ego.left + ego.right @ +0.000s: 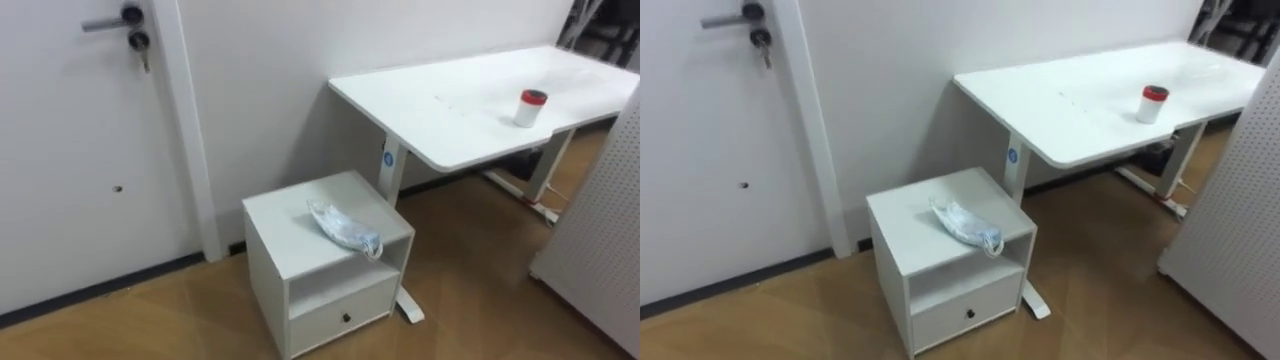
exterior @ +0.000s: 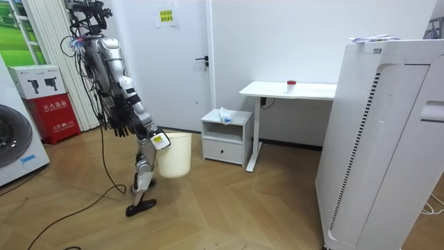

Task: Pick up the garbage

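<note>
At the far left you see the door (image 1: 80, 150), shut, with keys in its lock. Your robot stands on the wooden floor before it, and one dark hand (image 2: 119, 125) hangs low by the hip; it is too small to tell if the fingers are apart or together, or which hand it is. Just right of the hand, the other hand holds a white bin (image 2: 177, 156). Farther right of the hand, well apart from it, is the white nightstand (image 1: 280, 225), and the garbage (image 1: 345, 230), a crumpled bluish-white piece, lies on its top near the front right corner. Beyond that stands the white desk (image 1: 470, 110), with a red-lidded cup (image 1: 530, 108) on it.
</note>
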Robot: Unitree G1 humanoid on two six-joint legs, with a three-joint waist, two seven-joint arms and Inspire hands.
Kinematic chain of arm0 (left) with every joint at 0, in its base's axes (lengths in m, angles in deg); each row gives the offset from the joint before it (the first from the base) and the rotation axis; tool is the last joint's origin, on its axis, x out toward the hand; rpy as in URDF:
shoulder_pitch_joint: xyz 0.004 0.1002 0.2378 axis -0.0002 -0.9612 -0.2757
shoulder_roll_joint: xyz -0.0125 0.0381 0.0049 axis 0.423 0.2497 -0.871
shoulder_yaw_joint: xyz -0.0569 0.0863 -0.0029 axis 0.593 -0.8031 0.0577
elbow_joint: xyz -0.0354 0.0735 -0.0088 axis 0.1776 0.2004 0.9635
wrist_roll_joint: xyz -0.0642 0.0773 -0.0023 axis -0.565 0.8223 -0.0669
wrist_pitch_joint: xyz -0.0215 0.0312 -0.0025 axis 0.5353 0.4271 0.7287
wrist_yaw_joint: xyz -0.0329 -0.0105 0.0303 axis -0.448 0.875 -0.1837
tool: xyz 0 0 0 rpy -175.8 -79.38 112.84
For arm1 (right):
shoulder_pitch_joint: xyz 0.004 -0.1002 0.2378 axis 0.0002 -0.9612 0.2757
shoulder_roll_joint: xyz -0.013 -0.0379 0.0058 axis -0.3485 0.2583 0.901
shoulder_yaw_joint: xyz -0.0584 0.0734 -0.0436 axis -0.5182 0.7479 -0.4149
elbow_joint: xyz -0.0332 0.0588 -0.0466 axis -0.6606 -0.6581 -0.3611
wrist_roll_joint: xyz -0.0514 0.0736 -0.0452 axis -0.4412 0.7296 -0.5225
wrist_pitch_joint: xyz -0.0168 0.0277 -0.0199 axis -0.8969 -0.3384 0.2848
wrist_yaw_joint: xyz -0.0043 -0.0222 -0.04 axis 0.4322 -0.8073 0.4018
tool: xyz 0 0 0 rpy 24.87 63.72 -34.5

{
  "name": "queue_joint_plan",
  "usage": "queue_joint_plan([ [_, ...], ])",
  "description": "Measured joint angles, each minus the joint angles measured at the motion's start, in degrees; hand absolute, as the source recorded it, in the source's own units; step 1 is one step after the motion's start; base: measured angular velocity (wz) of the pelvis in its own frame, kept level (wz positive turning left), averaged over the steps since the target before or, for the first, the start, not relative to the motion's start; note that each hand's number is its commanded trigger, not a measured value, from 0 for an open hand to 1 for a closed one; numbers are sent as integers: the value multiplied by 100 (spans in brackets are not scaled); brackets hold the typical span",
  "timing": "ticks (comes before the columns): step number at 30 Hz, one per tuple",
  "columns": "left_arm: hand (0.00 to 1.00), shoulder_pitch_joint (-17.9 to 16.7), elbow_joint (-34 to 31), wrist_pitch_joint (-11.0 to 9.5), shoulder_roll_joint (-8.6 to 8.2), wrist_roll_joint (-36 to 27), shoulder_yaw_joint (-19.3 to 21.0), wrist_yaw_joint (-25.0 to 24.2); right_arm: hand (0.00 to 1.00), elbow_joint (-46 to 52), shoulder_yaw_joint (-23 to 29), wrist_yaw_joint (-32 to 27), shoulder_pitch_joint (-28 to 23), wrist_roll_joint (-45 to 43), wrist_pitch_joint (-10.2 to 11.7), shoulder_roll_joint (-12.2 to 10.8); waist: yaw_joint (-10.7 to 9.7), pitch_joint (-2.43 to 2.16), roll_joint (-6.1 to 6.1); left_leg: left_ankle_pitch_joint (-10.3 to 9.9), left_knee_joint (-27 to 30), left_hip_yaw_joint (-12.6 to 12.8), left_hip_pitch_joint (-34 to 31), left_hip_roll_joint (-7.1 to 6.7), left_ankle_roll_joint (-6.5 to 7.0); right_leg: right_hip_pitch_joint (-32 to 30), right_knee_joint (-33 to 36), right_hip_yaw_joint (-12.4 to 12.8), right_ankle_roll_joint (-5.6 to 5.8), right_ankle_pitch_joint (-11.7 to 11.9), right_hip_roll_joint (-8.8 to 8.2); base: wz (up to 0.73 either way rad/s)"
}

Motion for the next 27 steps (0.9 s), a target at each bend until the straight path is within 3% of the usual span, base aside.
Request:
queue_joint_plan([
  [1, 0, -60, -7, 0, 3, 4, -10, -4, 100, -18, 0, -41, 7, -4, -39, 33, 73, -15, -10, 272, -756, 1, -184, -101, -87, 35, 4, 130, 3, -55, -12, 10],
  [2, 0, -93, -6, 1, 15, 4, -5, -6, 100, -25, -2, -55, 12, -9, -44, 38, 113, -12, -5, 518, -1073, -1, -251, -116, -62, 60, 4, 173, 17, -89, -27, -27],
  [4, 0, -264, 5, 2, 47, -8, 58, -1, 100, 6, -21, -66, -6, -79, -53, 40, 189, -16, -8, 1343, -1639, 26, -264, -136, 15, 208, -28, 343, 159, -229, -125, -42],
  [6, 0, -278, 3, -73, 43, -5, 51, 5, 100, -3, -23, -93, -50, -77, -41, 40, 184, -60, -73, 1552, -1458, 143, -242, -184, 263, 322, -154, 364, 257, -303, -231, -29],
  [7, 0, -275, 3, -129, 45, -4, 51, 8, 100, -2, -22, -110, -48, -78, -41, 37, 180, -84, -43, 1478, -1323, 159, -259, -221, 275, 387, -216, 370, 283, -316, -260, -30],
  [9, 0, -160, -9, -268, 46, -43, 42, 28, 100, 45, -24, -182, -40, -77, -39, 21, 183, -26, -160, 1067, -788, 322, -328, -240, 395, 537, -316, 326, 369, -295, -399, -30],
  [10, 0, -98, -20, -292, 51, -116, 21, 35, 100, 82, -30, -205, -35, -76, -38, 21, 181, -6, -137, 965, -617, 323, -373, -225, 413, 583, -321, 340, 380, -288, -406, -21],
  [11, 0, 9, -21, -366, 63, -154, 0, 37, 100, 149, -35, -244, -49, -76, -32, 16, 159, 10, -130, 725, -274, 365, -456, -166, 432, 622, -271, 366, 402, -299, -453, -28],
  [13, 0, 233, -25, -416, 69, -244, -9, 39, 100, 258, -229, -332, -40, -79, -30, 31, 227, -38, -91, 284, -20, 515, -410, -137, 460, 557, 156, 326, 567, -389, -600, -33],
  [14, 0, 281, -19, -436, 70, -258, -10, 47, 100, 263, -248, -358, -36, -77, -25, 30, 226, -35, -99, 189, -8, 548, -349, -157, 473, 512, 372, 321, 579, -395, -653, -21],
  [15, 0, 350, -25, -479, 70, -287, -11, 68, 100, 297, -245, -411, -36, -69, -19, 30, 248, -47, -107, 53, 1, 618, -230, -210, 501, 325, 965, 278, 669, -349, -777, -15],
  [16, 0, 402, -37, -527, 79, -360, -36, 122, 100, 392, -239, -502, -47, -69, 9, 30, 247, -21, -149, -54, -6, 667, -86, -265, 554, 50, 1696, 215, 849, -159, -908, -16],
  [17, 0, 425, -41, -539, 87, -394, -78, 168, 100, 421, -236, -538, -39, -69, 34, 34, 248, -13, -98, -113, -6, 700, -14, -270, 574, -89, 2080, 223, 840, 7, -973, -16],
  [18, 0, 470, -58, -566, 107, -428, -134, 245, 100, 428, -233, -581, -4, -61, 102, 36, 269, -10, -95, -205, -62, 730, 160, -289, 606, -341, 2676, 240, 813, 460, -1066, -16],
  [19, 0, 472, -59, -579, 116, -452, -134, 295, 100, 428, -233, -589, -17, -47, 127, 36, 270, -2, -53, -232, -122, 730, 265, -298, 614, -445, 2920, 226, 790, 725, -1103, -16],
  [20, 0, 501, -75, -595, 140, -471, -169, 410, 100, 447, -244, -595, -30, -5, 193, 29, 273, -20, 1, -259, -290, 705, 465, -294, 635, -629, 3237, 196, 715, 1149, -1127, -18],
  [21, 0, 490, -147, -616, 169, -466, -239, 541, 100, 513, -246, -594, -23, 5, 236, 17, 338, -31, 44, -256, -498, 699, 621, -267, 628, -890, 3380, 73, 701, 1038, -1136, -16],
  [22, 0, 488, -173, -638, 170, -467, -237, 596, 100, 566, -243, -590, -18, 1, 248, 17, 324, -22, 55, -247, -575, 690, 659, -227, 617, -1079, 3403, -8, 668, 856, -1124, -9],
  [23, 0, 505, -253, -646, 173, -483, -240, 680, 100, 669, -239, -583, -1, 3, 322, 9, 279, -15, 153, -225, -719, 683, 743, -154, 600, -1406, 3274, -180, 628, 592, -1039, 4],
  [24, 0, 520, -362, -654, 179, -536, -249, 705, 100, 676, -261, -581, 39, 0, 398, 4, 262, -26, 163, -207, -839, 663, 783, -107, 576, -1669, 2867, -286, 605, 442, -952, 6],
  [25, 0, 559, -383, -680, 182, -579, -263, 739, 100, 664, -284, -590, 65, -1, 403, 4, 262, -19, 150, -204, -881, 658, 813, -83, 570, -1759, 2569, -333, 597, 425, -919, 0],
  [26, 0, 594, -479, -725, 172, -714, -289, 806, 100, 670, -376, -615, 86, -1, 424, -5, 263, -8, 124, -188, -994, 649, 869, -54, 536, -1860, 1776, -380, 585, 433, -853, 5],
  [27, 0, 622, -552, -820, 154, -806, -296, 836, 100, 669, -427, -615, 84, 0, 494, -7, 253, -3, 90, -190, -1091, 634, 934, -47, 485, -1862, 846, -384, 558, 636, -797, 9],
])
